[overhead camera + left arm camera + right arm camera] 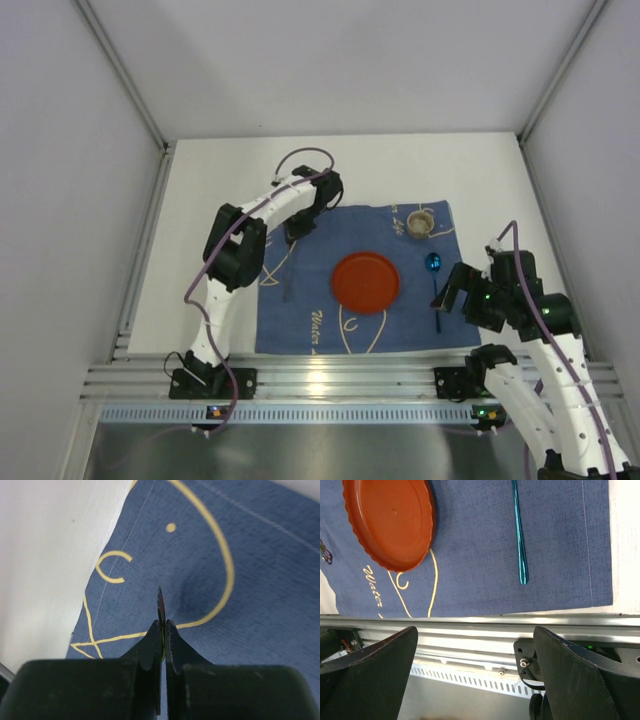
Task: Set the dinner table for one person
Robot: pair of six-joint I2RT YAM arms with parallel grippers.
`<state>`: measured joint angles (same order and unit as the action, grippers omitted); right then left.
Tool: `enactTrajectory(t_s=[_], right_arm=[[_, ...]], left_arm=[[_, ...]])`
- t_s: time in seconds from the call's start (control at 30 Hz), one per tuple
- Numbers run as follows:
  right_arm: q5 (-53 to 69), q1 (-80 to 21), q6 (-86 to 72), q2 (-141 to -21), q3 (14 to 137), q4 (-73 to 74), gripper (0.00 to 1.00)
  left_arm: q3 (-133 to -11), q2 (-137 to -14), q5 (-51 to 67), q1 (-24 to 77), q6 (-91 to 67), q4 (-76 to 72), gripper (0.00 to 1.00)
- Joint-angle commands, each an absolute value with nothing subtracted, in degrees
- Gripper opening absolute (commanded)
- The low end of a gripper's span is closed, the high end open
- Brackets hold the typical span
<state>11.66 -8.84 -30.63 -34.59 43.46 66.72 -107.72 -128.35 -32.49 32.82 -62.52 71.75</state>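
The dinner table [215, 185] is a white top with a blue placemat [300, 325] on it. An orange-red plate [366, 281] sits at the mat's middle, also in the right wrist view [390, 522]. A blue spoon [434, 272] lies right of it, handle [520, 540] toward the near edge. My left gripper [294, 234] is over the mat's left part, shut on a thin dark utensil [161, 605] seen edge-on between the jaws [163, 626]. Whether it touches the cloth I cannot tell. My right gripper [452, 290] stands open, nothing between its fingers [475, 630].
A small beige cup [420, 222] stands at the mat's far right corner. A metal rail [340, 380] runs along the near edge under the right gripper [470, 630]. Grey walls close in the table on the left, right and far side.
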Motion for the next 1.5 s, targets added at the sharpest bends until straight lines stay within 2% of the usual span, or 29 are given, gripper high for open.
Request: enactTrajectory(t_s=[0.0,0.13,0.4,0.43,0.5,0.53,0.57,0.63,0.67,0.7,0.87,0.97,1.03,1.1,1.13,1.17,1.23,1.27,1.3,1.37,1.47], right_arm=[[11.87,-9.05,-31.03,-32.35,42.98,69.69,1.0],[11.34,-9.05,-30.5,-31.12,43.68,71.98,1.0],[10.81,-9.05,-29.62,-31.2,44.47,73.3,1.0],[10.72,-9.05,-29.62,-31.38,44.39,73.21,1.0],[10.81,-9.05,-29.45,-31.55,44.12,72.86,1.0],[10.9,-8.97,-29.36,-31.81,44.12,72.6,1.0],[10.99,-9.05,-29.36,-31.9,43.95,72.16,1.0],[10.99,-9.05,-29.35,-32.34,43.33,71.46,1.0],[11.07,-9.05,-29.27,-32.52,42.98,71.11,1.0],[11.07,-9.05,-29.18,-32.78,42.8,70.84,1.0],[10.29,-9.05,-28.57,-34.54,44.46,69.61,1.0],[9.58,-9.05,-27.69,-35.42,47.27,69.26,1.0],[10.1,-9.05,-27.07,-35.68,49.03,68.65,1.0],[11.24,-9.05,-25.76,-35.42,52.2,67.77,1.0],[11.68,-9.05,-25.66,-34.64,53.25,66.98,1.0],[12.12,-9.05,-25.49,-34.02,55.18,66.36,1.0],[11.61,-9.05,-25.92,-32.09,56.33,64.35,1.0],[11.43,-9.05,-26.8,-31.47,56.34,63.55,1.0],[11.16,-9.14,-27.42,-30.59,55.99,62.59,1.0],[9.94,-9.05,-29.25,-28.75,54.94,60.91,1.0],[9.67,-8.97,-31.11,-26.64,53.79,59.51,1.0]], left_arm=[[-105.66,-126.83,-33.58,32.78,-73.55,85.69,0.0],[-105.55,-127.0,-32.87,34.45,-78.04,84.56,0.0],[-103.81,-127.71,-34.19,39.2,-76.64,83.76,0.0],[-103.19,-127.36,-34.1,39.72,-75.94,83.67,0.11],[-101.44,-126.83,-34.28,40.52,-75.59,83.67,0.26],[-100.82,-126.3,-33.93,40.78,-75.41,83.5,0.51],[-100.38,-125.86,-33.58,40.87,-75.06,83.24,0.62],[-100.11,-124.81,-33.66,41.04,-75.23,83.76,0.79],[-100.37,-124.28,-33.75,41.13,-75.15,83.93,0.92],[-101.07,-123.67,-34.71,41.05,-75.06,84.11,0.96],[-103.8,-116.64,-40.42,41.31,-69.1,80.09,0.98],[-101.96,-109.36,-43.85,41.13,-53.14,65.09,0.98],[-96.09,-101.92,-47.61,40.96,-38.9,57.08,0.98],[-82.58,-95.4,-47.64,40.08,-20.69,36.73,0.99],[-76.79,-87.79,-46.24,38.08,-15.52,28.04,0.99],[-64.2,-83.71,-40.49,36.49,-11.55,13.85,0.98],[-50.95,-72.06,-33.7,30.28,-3.89,-2.12,0.97],[-39.4,-68.68,-25.4,27.89,-2.65,-7.77,0.97],[-34.07,-65.86,-21.83,25.43,-1.24,-20.26,0.96],[-23.09,-61.36,-19.78,20.41,-0.71,-29.57,0.97],[-19.26,-62.31,-19.43,15.74,0.18,-34.44,0.99]])
